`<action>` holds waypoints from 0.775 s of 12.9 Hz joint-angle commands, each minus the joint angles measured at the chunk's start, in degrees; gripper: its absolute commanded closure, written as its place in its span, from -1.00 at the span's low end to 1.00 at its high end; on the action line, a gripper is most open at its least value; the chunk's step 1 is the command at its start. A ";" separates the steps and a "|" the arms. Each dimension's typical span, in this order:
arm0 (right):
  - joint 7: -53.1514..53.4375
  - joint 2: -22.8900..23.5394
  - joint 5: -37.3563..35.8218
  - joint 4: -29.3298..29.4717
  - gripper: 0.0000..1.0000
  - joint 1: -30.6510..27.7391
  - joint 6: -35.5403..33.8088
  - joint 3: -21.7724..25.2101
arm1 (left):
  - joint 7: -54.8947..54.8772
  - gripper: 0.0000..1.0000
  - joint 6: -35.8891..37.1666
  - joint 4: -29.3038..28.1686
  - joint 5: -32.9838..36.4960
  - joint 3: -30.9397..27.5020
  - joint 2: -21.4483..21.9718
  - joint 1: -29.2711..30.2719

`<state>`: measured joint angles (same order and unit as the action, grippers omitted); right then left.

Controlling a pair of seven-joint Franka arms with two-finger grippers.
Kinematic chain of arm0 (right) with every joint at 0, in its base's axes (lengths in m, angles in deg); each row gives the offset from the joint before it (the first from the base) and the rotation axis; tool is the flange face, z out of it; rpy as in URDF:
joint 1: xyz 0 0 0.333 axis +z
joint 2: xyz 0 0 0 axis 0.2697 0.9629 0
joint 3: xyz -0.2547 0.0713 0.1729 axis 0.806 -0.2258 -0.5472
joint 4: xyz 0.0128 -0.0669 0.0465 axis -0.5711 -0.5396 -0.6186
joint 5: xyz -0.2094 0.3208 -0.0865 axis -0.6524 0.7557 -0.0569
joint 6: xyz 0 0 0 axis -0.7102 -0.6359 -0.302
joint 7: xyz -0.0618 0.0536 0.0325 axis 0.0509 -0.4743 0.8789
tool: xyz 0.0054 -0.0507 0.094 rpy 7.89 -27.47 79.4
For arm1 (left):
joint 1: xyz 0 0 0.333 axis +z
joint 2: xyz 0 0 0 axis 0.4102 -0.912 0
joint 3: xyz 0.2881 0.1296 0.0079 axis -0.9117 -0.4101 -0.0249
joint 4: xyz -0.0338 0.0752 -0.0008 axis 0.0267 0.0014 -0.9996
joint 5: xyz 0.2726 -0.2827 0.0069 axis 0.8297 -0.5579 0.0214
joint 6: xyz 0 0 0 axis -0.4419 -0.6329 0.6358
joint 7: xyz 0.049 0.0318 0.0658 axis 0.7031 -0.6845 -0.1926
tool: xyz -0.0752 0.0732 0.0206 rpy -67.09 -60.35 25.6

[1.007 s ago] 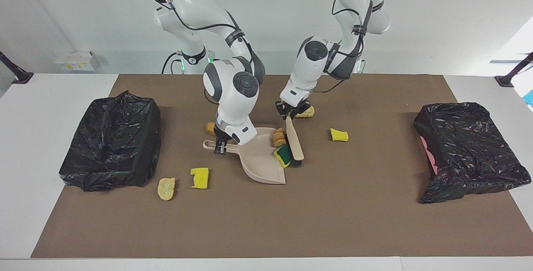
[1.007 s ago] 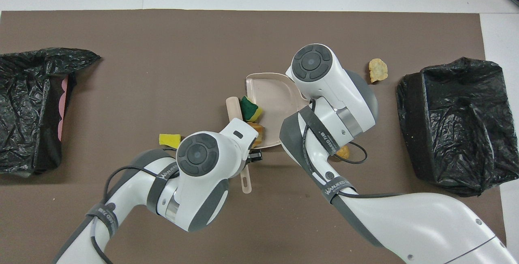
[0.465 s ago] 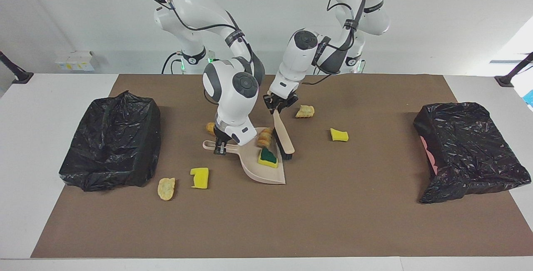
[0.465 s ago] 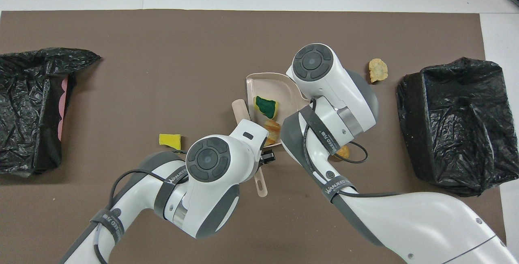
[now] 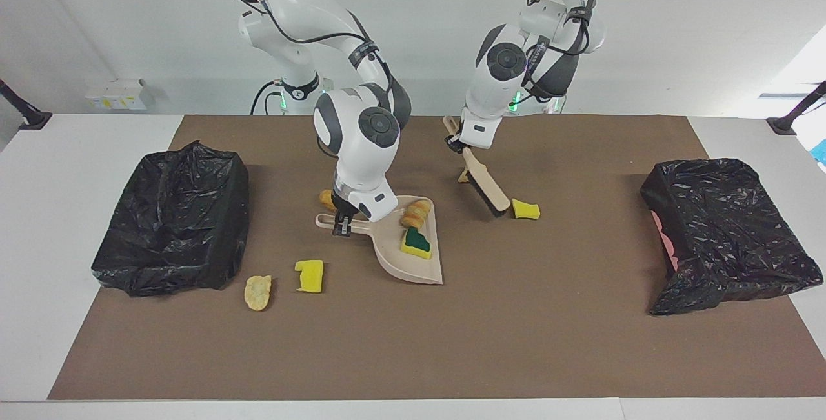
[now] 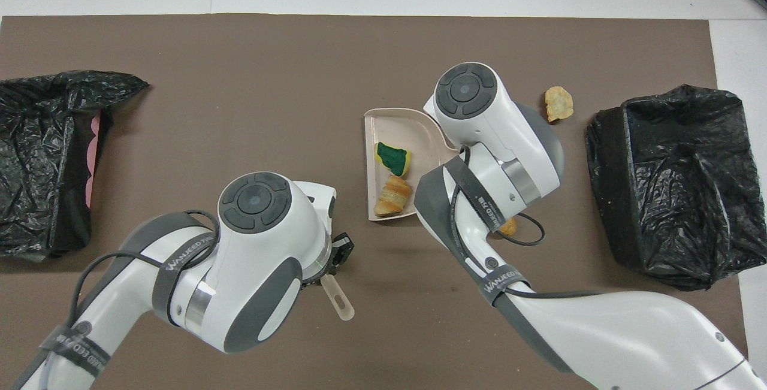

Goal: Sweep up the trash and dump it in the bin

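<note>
My right gripper (image 5: 341, 223) is shut on the handle of the beige dustpan (image 5: 413, 265), which rests on the mat. In the pan lie a green-topped yellow sponge (image 5: 416, 242) and a bread chunk (image 5: 416, 212); both also show in the overhead view, the sponge (image 6: 392, 158) and the chunk (image 6: 392, 195). My left gripper (image 5: 453, 142) is shut on the handle of the beige brush (image 5: 487, 188), held slanted with its bristles beside a yellow sponge piece (image 5: 526, 209). Loose scraps: a chunk (image 5: 327, 199) by the right gripper, a yellow sponge (image 5: 310, 275), a tan chunk (image 5: 258, 291).
A black-bagged bin (image 5: 174, 220) stands at the right arm's end of the brown mat, and another (image 5: 729, 233) at the left arm's end. A tan scrap (image 5: 463, 177) is mostly hidden by the brush.
The brush pushed the sponge and bread chunk into the dustpan. Then my left gripper lifted it away toward the left arm's end, next to the yellow sponge piece. The dustpan stayed put.
</note>
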<state>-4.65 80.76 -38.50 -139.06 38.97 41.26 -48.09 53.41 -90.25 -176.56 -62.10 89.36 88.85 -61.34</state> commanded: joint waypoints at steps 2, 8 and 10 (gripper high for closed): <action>5.80 -10.12 1.38 -11.16 1.00 0.06 -0.90 -0.44 | 20.92 1.00 1.26 -4.94 1.26 0.70 4.63 -3.91; 8.99 -16.55 1.12 -22.06 1.00 4.01 3.02 -0.44 | 42.41 1.00 -18.47 -16.82 1.17 1.05 6.59 -11.30; 2.24 -16.29 1.12 -23.22 1.00 2.88 6.64 -0.35 | 40.41 1.00 -24.82 -16.30 1.17 0.87 4.56 -9.82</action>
<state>2.50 66.43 -37.83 -159.33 43.20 44.69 -48.44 93.67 -110.41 -192.38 -61.84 91.22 93.87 -71.43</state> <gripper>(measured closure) 0.683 0.736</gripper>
